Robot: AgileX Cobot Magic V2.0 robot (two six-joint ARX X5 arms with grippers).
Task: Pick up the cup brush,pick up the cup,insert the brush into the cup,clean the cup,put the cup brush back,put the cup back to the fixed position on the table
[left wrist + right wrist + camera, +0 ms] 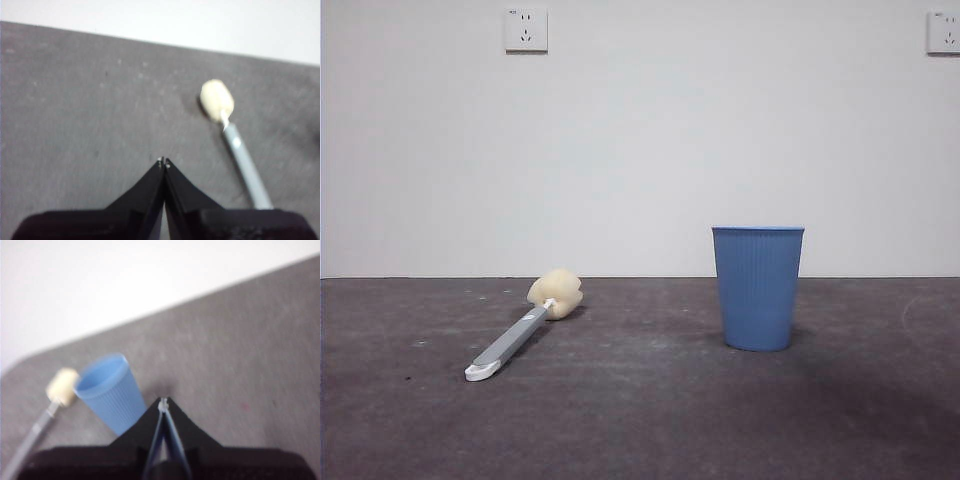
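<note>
Neither arm visible from the front; only the wrist cameras show them. Both wrist pictures soft and blurred, so fine detail lost. From the left wrist, cup brush (pixel 235 145) cut short: white looped end hidden behind the dark body of the left pincer (pixel 164 162), only sponge head and part of grey handle showing. From the right wrist, brush handle running out at the picture's corner, base of the cup (pixel 111 392) hidden behind the right pincer (pixel 163 403). Left pincer drawn fully together, tips touching, gripping nothing, above bare surface (pixel 75 100) beside the brush. Right pincer narrowed to tips meeting, likewise gripping nothing, well short of the cup. Seen from the front: cup (pixel 757 287) upright on the surface (pixel 640 420), mouth up, inside not visible from this level; from the right wrist, visible part of the inside plain blue, bottom out of sight. Cup brush (pixel 520 333) lying flat on the surface, well apart from the cup, sponge head toward the wall, looped end nearest the camera.
</note>
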